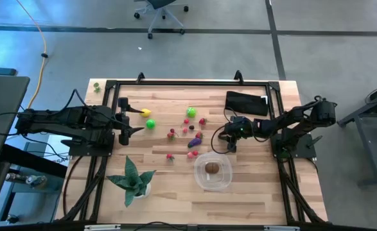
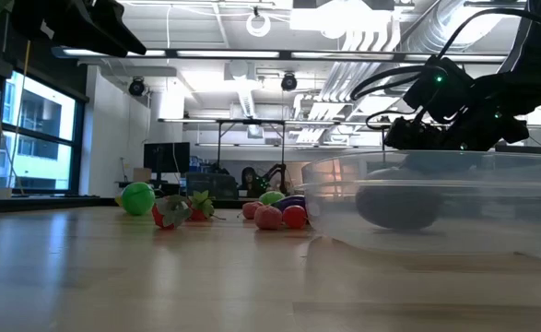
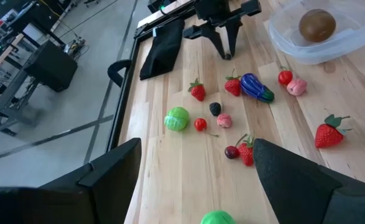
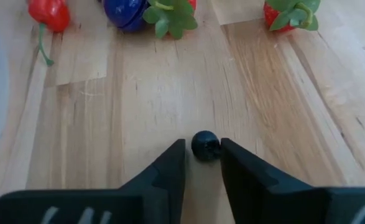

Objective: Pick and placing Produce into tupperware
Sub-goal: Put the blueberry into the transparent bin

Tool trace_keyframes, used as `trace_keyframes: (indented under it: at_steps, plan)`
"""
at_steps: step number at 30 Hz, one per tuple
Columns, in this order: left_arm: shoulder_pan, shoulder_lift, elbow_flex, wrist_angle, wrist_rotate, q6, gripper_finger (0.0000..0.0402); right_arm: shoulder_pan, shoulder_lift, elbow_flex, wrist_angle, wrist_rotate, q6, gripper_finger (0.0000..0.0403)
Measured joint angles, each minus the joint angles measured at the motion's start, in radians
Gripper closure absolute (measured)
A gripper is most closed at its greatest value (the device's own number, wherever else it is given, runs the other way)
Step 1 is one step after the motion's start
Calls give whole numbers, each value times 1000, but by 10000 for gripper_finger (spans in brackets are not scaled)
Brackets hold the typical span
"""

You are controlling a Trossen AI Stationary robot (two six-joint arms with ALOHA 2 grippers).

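The produce lies scattered in mid-table point(image 1: 188, 131): strawberries point(image 3: 198, 90), a green piece point(image 3: 177, 118), a purple eggplant point(image 3: 257, 87), and small red and pink pieces. A yellow piece point(image 1: 146, 112) and a green ball point(image 1: 150, 124) lie just in front of my left gripper point(image 1: 127, 117), which is open and touches nothing. The clear round tupperware point(image 1: 201, 179) sits near the table's near edge and holds a brown piece point(image 1: 212, 168). My right gripper point(image 1: 230, 146) points down just beyond the tupperware, closing on a tiny dark berry point(image 4: 204, 146). My right gripper point(image 4: 203, 149) has the small dark berry's sides point(image 4: 214, 147) between its two fingertips, only at their free ends. The fingers point(image 3: 231, 38) slant down at the table from above. Whether the berry rests on the wood or is lifted, I cannot tell.
A black pouch point(image 1: 246, 102) lies at the far right of the table. A spiky-leaved potted plant point(image 1: 133, 179) stands near the near left edge. A black frame rail point(image 1: 188, 83) runs around the table. In the low view the tupperware wall point(image 2: 436, 194) fills the right foreground.
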Motion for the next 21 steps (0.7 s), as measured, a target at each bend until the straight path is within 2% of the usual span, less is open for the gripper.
trace_keyframes:
  at_steps: [10,15,18,21]
  plan:
    - [0,0,0,0,0,0,103,1,0,0,34,-5,6,352]
    - [0,0,0,0,0,0,103,0,-2,0,73,-3,6,356]
    - [0,0,0,0,0,0,103,0,-27,5,95,-2,5,356]
    - [0,0,0,0,0,0,103,0,-84,40,44,-8,-5,356]
